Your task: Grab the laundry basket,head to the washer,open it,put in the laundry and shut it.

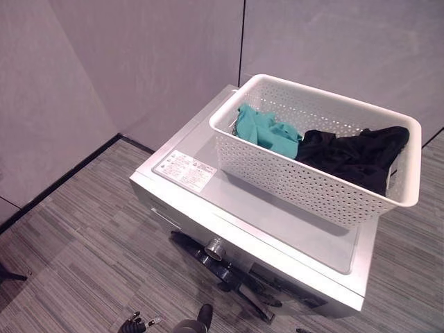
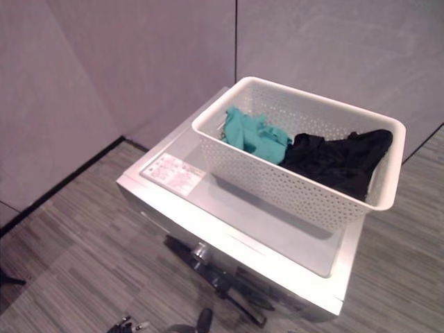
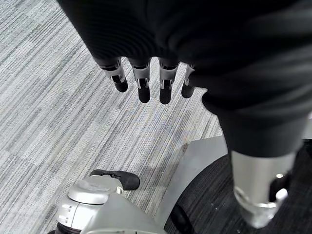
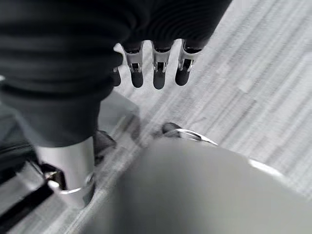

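Note:
A white perforated laundry basket (image 1: pixel 312 177) stands on the flat top of the silver washer (image 1: pixel 229 201), toward its back right. Inside lie a teal garment (image 1: pixel 267 132) on the left and a black garment (image 1: pixel 354 156) on the right, which drapes up against the right wall. The washer's dark round door (image 1: pixel 225 267) and a silver knob (image 1: pixel 214 247) show on its front, below the top edge. My left hand (image 3: pixel 144 83) hangs low over the carpet with fingers straight, holding nothing. My right hand (image 4: pixel 158 73) hangs likewise, fingers straight and empty. Both are well away from the basket.
Grey wall panels (image 1: pixel 139 62) rise behind and to the left of the washer, meeting the striped grey carpet (image 1: pixel 76 250) at a dark skirting. A white label (image 1: pixel 184 170) sits on the washer top's left front. Open carpet lies left of the washer.

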